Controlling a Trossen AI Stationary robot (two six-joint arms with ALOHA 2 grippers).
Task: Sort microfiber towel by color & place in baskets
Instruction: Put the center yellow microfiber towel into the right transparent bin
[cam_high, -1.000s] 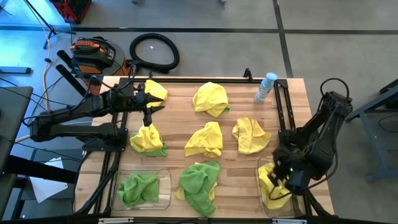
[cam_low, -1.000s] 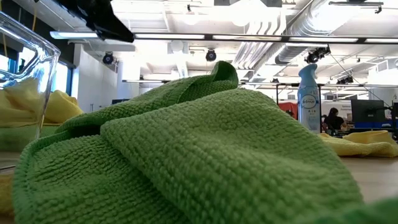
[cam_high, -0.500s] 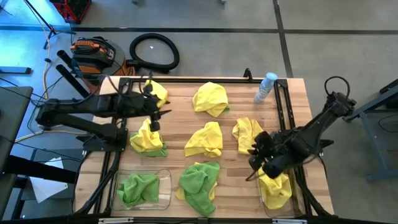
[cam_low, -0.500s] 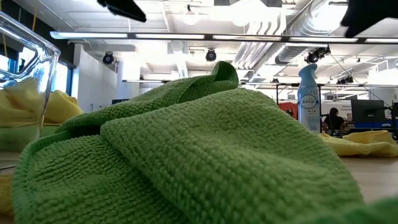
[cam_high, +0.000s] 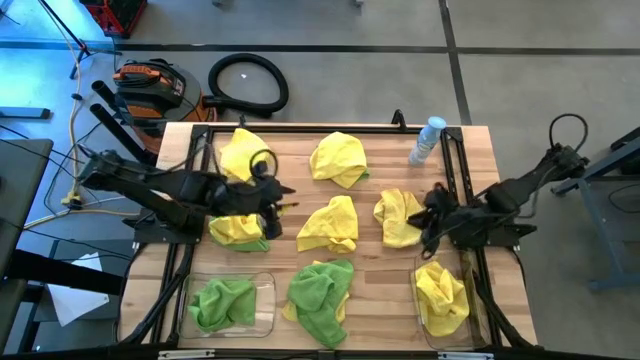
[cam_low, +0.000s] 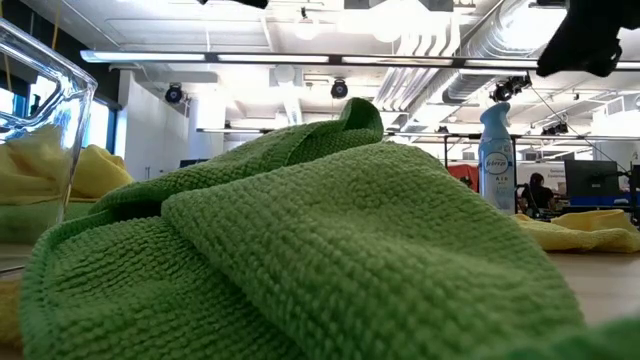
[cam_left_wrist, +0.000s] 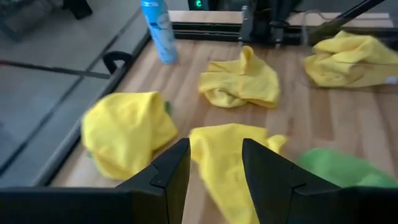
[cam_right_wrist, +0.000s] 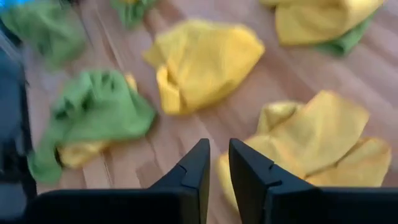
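Left gripper (cam_high: 283, 203) hovers with fingers spread and nothing between them, just beside the yellow-on-green towel pile (cam_high: 237, 228) near the table's left edge. Below it, the left basket (cam_high: 267, 300) holds a green towel (cam_high: 222, 302). Bare wood shows between the middle yellow towel (cam_high: 330, 224) and the green towel heap (cam_high: 322, 295). Right gripper (cam_high: 430, 218), fingers narrow and empty, sits over the right yellow towel (cam_high: 401, 216); the right basket (cam_high: 421, 305) holds a yellow one.
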